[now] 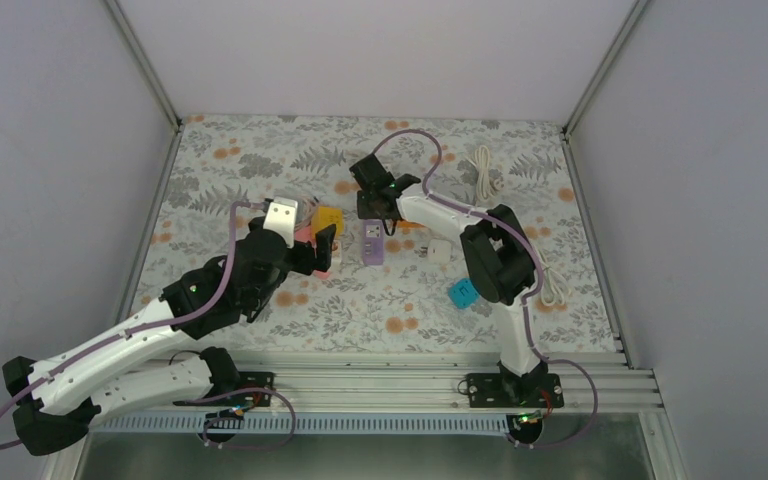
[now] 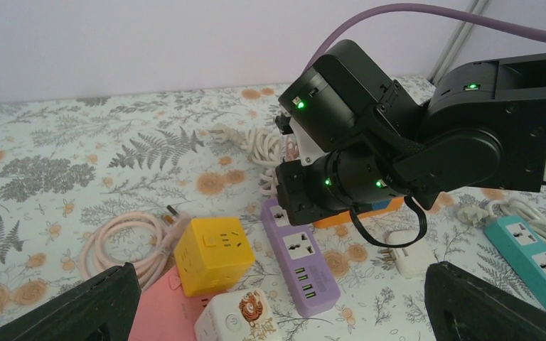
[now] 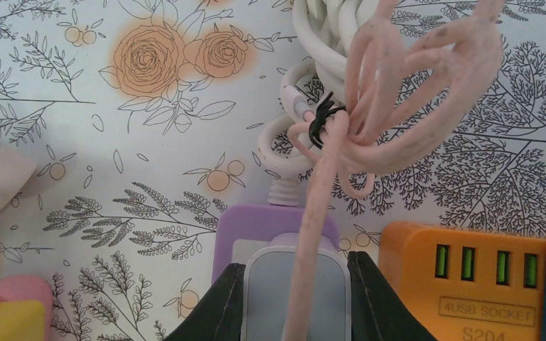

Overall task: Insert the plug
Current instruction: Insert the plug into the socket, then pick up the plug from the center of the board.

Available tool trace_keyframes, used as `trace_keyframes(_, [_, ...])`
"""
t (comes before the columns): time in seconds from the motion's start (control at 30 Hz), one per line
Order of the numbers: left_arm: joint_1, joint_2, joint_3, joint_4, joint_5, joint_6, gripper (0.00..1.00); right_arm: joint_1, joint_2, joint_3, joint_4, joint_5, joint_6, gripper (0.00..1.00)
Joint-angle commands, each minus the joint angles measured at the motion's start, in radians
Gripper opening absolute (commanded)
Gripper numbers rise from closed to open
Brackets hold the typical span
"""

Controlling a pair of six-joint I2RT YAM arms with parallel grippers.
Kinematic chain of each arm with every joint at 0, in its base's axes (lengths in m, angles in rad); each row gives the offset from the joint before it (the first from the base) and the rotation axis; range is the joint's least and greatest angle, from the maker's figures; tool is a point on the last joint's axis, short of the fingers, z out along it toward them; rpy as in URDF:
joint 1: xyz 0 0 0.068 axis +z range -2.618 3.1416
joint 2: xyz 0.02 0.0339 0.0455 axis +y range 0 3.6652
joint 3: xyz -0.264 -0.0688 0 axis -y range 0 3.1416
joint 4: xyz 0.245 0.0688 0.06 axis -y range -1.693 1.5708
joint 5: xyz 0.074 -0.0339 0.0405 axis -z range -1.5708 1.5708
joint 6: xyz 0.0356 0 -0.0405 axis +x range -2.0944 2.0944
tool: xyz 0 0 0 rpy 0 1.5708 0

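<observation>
The right fingers [image 3: 378, 305] clench the plug [image 3: 270, 291], its pink cable [image 3: 313, 213] trailing away, at the purple strip's [image 3: 256, 220] end on the desk [image 3: 114, 149]. The left fingers [image 2: 89, 309] gape wide, released, near a yellow cube [image 2: 213, 252].

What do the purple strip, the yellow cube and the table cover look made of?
The purple strip looks like moulded plastic, smooth satin with soft highlights. The yellow cube: plastic too, matte, rounded edges. The table cover is a flat printed floral sheet; cloth or vinyl, cannot tell.
</observation>
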Motion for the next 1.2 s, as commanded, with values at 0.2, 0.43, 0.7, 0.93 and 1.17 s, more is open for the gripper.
trace_keyframes(0.2, [0.003,-0.014,0.009,-0.014,-0.014,-0.016,1.00,0.018,0.097,-0.065,-0.095,-0.046,0.027,0.17])
trace_keyframes(0.43, [0.003,-0.002,0.004,-0.008,-0.016,-0.015,1.00,0.020,-0.061,-0.086,-0.027,-0.043,0.020,0.45])
trace_keyframes(0.7, [0.003,0.003,0.003,-0.005,-0.013,-0.019,1.00,0.019,-0.232,-0.129,-0.001,-0.058,0.020,0.75])
trace_keyframes(0.93, [0.003,0.003,0.000,0.004,-0.008,-0.023,1.00,0.016,-0.454,-0.292,0.066,-0.012,0.064,0.76])
trace_keyframes(1.17, [0.006,-0.017,-0.022,0.034,0.004,-0.024,1.00,-0.049,-0.707,-0.516,0.030,0.147,0.149,0.67])
